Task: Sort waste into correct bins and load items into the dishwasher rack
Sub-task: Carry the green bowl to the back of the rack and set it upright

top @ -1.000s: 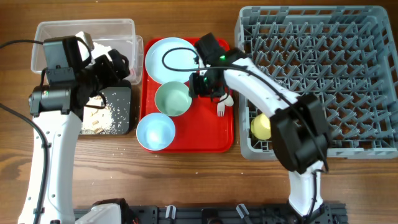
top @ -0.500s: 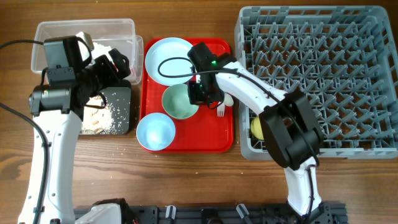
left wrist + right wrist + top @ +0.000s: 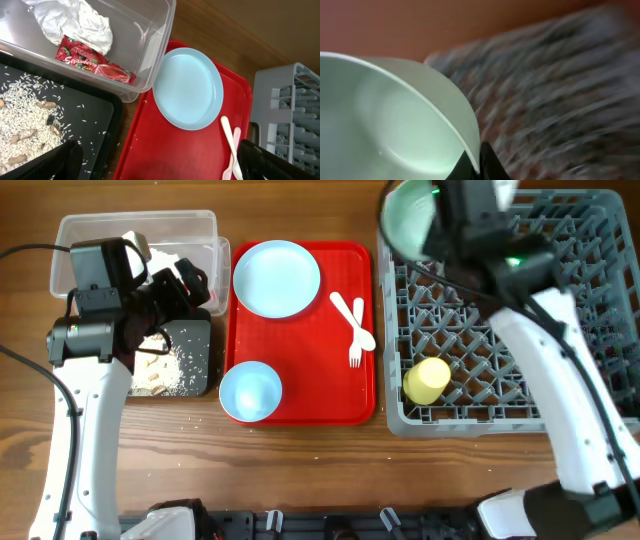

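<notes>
My right gripper is shut on the rim of the pale green bowl and holds it high over the far left corner of the grey dishwasher rack; the right wrist view shows the bowl pinched between my fingers, the rack blurred behind. A yellow cup lies in the rack. The light blue plate, light blue bowl and white spoon and fork sit on the red tray. My left gripper is open above the clear tub and black tray. The clear tub holds the napkin and red wrapper. The black tray holds food scraps.
The clear tub and black tray stand at the left of the table. The left arm reaches over them. A few crumbs lie on the wood in front of the black tray.
My right gripper has lifted the pale green bowl off the red tray and carried it up and right, over the rack's far left corner. The left arm has not moved.
</notes>
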`<state>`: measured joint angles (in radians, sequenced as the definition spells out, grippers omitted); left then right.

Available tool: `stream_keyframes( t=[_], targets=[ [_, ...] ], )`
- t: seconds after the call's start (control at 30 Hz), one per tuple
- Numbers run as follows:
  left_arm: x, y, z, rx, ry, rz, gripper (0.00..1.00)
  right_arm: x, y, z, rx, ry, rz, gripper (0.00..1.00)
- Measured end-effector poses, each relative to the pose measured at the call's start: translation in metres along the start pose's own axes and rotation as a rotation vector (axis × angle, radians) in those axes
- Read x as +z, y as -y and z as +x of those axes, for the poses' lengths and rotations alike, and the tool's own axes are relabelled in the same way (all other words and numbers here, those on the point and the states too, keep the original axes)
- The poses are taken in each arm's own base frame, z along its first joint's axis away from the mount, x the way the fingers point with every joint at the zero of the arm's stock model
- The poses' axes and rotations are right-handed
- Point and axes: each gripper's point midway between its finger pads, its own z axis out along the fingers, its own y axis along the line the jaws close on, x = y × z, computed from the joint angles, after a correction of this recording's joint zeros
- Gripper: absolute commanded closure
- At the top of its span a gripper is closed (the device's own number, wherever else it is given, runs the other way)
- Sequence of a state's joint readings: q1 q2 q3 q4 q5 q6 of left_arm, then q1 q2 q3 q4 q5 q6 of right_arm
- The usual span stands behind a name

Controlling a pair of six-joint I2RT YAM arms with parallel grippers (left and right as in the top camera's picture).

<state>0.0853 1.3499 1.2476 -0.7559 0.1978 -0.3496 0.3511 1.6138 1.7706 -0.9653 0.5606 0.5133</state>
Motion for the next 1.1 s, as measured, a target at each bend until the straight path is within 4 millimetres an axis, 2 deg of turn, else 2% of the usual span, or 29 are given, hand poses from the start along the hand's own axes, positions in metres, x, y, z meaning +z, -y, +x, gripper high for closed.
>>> stream_keyframes(
  t=[0.1, 0.13, 0.27, 0.43, 0.63, 0.77, 0.93, 1.1],
  targets=[
    [0.000, 0.000, 0.000, 0.000, 0.000, 0.000, 0.00, 0.005, 0.019, -0.031, 0.019, 0.152, 0.153, 0.96],
    [0.000, 0.000, 0.000, 0.000, 0.000, 0.000, 0.00, 0.014, 0.018, -0.040, 0.008, 0.198, 0.198, 0.96],
    [0.000, -0.001, 0.000, 0.000, 0.001, -0.003, 0.00, 0.060, 0.003, -0.049, -0.110, 0.284, 0.338, 0.96],
    [0.000, -0.001, 0.000, 0.000, 0.002, -0.007, 0.00, 0.120, -0.011, -0.035, -0.363, 0.299, 0.556, 0.96],
    [0.000, -0.001, 0.000, 0.000, 0.003, -0.007, 0.00, 0.165, -0.013, 0.002, -0.642, 0.188, 0.723, 0.96],
    [0.000, -0.001, 0.000, 0.000, 0.003, -0.007, 0.00, 0.178, -0.013, 0.018, -0.726, 0.142, 0.745, 0.96],
    [0.000, -0.001, 0.000, 0.000, 0.003, -0.007, 0.00, 0.179, -0.018, 0.029, -0.779, 0.121, 0.735, 0.96],
    [0.000, -0.001, 0.000, 0.000, 0.003, -0.007, 0.00, 0.174, -0.040, 0.045, -0.856, 0.110, 0.681, 0.95]
  ],
)
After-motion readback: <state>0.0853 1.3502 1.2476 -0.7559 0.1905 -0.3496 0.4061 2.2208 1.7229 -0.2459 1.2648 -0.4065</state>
